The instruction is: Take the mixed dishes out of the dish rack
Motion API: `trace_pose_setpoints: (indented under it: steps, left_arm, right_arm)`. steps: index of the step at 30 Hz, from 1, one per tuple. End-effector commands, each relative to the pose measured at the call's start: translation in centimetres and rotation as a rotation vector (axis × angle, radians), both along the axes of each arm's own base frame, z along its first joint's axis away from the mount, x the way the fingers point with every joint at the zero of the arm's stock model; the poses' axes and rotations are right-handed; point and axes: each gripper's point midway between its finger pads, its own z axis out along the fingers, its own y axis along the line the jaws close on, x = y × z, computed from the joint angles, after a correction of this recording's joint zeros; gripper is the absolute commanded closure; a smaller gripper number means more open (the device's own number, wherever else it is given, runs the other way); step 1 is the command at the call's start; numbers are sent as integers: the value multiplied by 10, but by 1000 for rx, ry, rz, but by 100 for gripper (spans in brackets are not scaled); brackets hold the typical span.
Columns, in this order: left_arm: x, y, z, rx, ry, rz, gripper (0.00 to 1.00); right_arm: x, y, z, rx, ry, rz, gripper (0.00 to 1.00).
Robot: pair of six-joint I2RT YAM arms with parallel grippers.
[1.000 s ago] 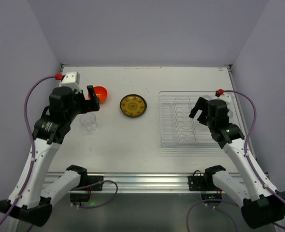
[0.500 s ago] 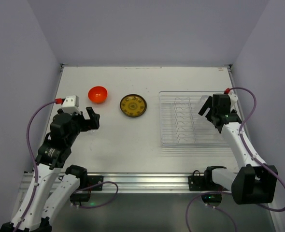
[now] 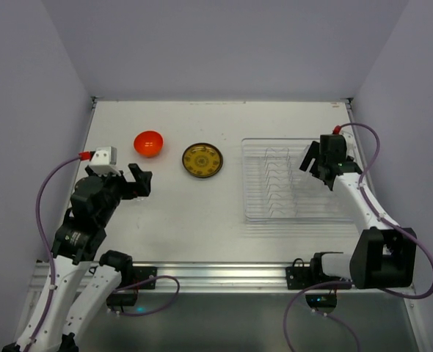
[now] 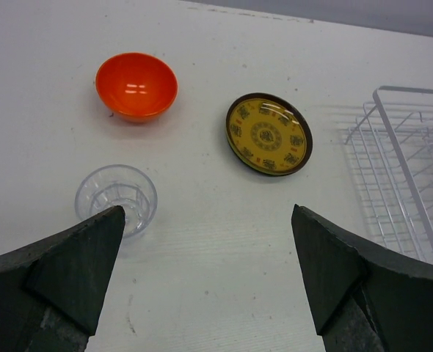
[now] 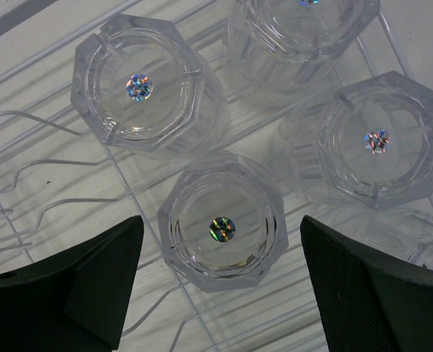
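The orange-red bowl (image 3: 148, 143) and the yellow-brown patterned plate (image 3: 202, 160) sit on the table left of the dish rack (image 3: 259, 209). In the left wrist view the bowl (image 4: 136, 84), the plate (image 4: 268, 133) and one upright clear cup (image 4: 116, 198) show, with the rack's corner (image 4: 393, 147) at right. My left gripper (image 4: 208, 220) is open and empty, above the table just right of that cup. My right gripper (image 5: 222, 242) is open over the rack, its jaws on either side of an upturned clear cup (image 5: 222, 231). Three more upturned cups (image 5: 139, 92) stand around it. No black or green plate shows.
The rack's white wire dividers (image 3: 275, 176) stand without plates in them. The enclosure walls close in at left, right and back. The arm bases and a rail (image 3: 216, 275) run along the near edge.
My left gripper has drawn back from the bowl toward the near edge and now hides the cup in the top view. My right gripper has come down and moved slightly right over the cups.
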Motion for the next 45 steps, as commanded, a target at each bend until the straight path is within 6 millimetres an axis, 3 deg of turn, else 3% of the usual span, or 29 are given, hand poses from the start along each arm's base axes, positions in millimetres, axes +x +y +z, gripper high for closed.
trace_pose_setpoints:
  steps: [1,11,16,21,29,36,41,45]
  left_arm:
    - [3,-5,6,-21,-35,-14,0]
    - [4,-4,5,-20,-30,-4,0]
    - [4,-4,6,-20,-32,-4,0]
    - [4,-3,4,-18,-25,1,0]
    - [3,-1,6,-21,-32,14,0]
    - [-4,-7,19,-24,-80,-43,0]
    - [-13,-33,36,-90,-128,-184,0]
    - [-20,-76,45,-240,-132,-399,0]
  right_arm:
    - [23,-1,16,-7,-62,19,12]
    - [28,3,-5,5,-26,40,25]
    - [23,4,-12,14,-28,36,45]
    - [15,3,-4,12,-57,30,64]
    - [2,6,24,33,-159,39,85]
    - [-13,10,51,56,-223,48,95]
    - [-27,29,81,138,-323,117,97]
    - [-41,48,109,215,-403,201,98]
